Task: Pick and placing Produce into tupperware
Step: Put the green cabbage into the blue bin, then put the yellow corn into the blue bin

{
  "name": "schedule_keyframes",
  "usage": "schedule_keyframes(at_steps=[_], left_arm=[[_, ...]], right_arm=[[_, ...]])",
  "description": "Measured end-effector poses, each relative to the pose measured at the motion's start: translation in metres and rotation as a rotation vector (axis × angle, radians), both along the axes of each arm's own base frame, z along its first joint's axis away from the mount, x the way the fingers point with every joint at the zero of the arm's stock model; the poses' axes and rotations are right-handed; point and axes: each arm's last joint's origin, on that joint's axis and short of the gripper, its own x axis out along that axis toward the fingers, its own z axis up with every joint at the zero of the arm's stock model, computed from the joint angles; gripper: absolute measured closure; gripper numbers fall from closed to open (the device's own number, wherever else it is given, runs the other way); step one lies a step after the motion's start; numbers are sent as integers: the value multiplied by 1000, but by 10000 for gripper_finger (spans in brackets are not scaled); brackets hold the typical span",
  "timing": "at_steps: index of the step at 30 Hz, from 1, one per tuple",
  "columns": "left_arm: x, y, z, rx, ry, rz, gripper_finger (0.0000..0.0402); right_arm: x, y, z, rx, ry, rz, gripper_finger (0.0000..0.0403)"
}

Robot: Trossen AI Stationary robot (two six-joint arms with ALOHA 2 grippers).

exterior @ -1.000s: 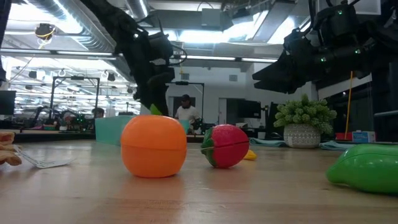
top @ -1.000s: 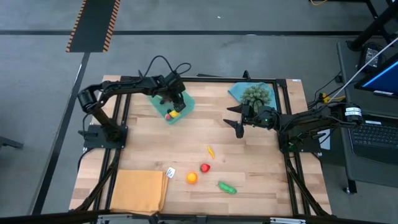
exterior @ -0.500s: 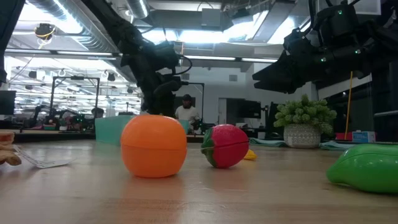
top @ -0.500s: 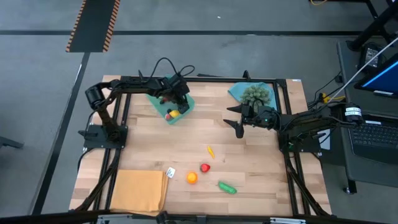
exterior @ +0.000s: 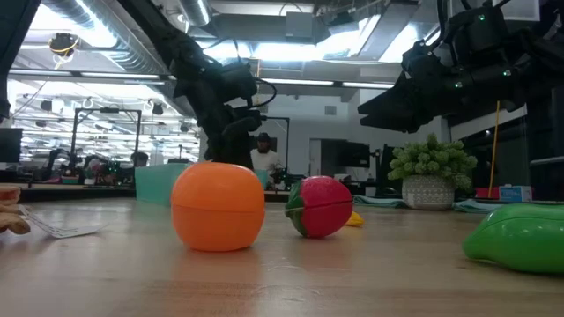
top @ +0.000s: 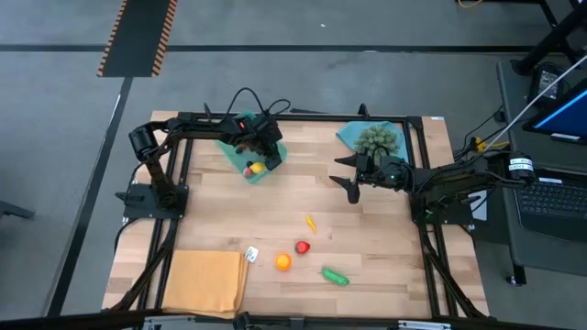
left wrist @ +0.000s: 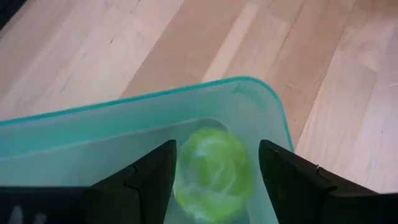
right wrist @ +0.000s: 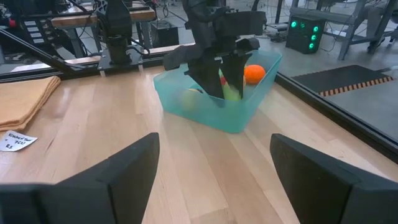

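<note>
Left end effector sits in the tupperware, fingers spread around a green produce piece; the high view hides it. Right end effector hangs spread mid-tabletop.

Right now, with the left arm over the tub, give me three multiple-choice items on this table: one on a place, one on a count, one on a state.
1. Where is the left gripper?
A. over the teal tub
B. over the tan cloth
C. beside the potted plant

2. How many toy foods lie on the bare wood?
A. two
B. four
C. seven

3. The right gripper is:
A. open and empty
B. shut on a fruit
C. inside the tub

Answers: 1 A, its fingers straddle a light green piece in the tub. 2 B, orange, red, green and yellow. 3 A, fingers apart above bare wood.
</note>
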Motion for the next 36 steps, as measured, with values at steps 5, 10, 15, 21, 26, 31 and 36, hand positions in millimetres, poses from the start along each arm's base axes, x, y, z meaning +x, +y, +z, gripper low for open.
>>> schedule_keyframes(at_steps=[5,10,15,21,26,31,36], left_arm=[[0,-1,-1,1,10,-13,182],[1,-3,-1,11,14,-30,185],[-1,-4,1,14,21,-39,180],[-10,-9,31,70,-31,-71,181],[-25,-18,74,142,-141,-70,183],[-45,-34,115,216,-255,-82,178],[-67,-66,131,285,-346,-172,183]], right_arm=[[0,0,0,0,0,0,95],[0,0,0,0,0,0,95],[0,0,0,-1,0,0,95],[0,0,0,-26,10,5,95],[0,0,-3,-49,43,11,95],[-1,0,-4,-45,58,11,95],[-1,0,-4,-46,61,12,95]])
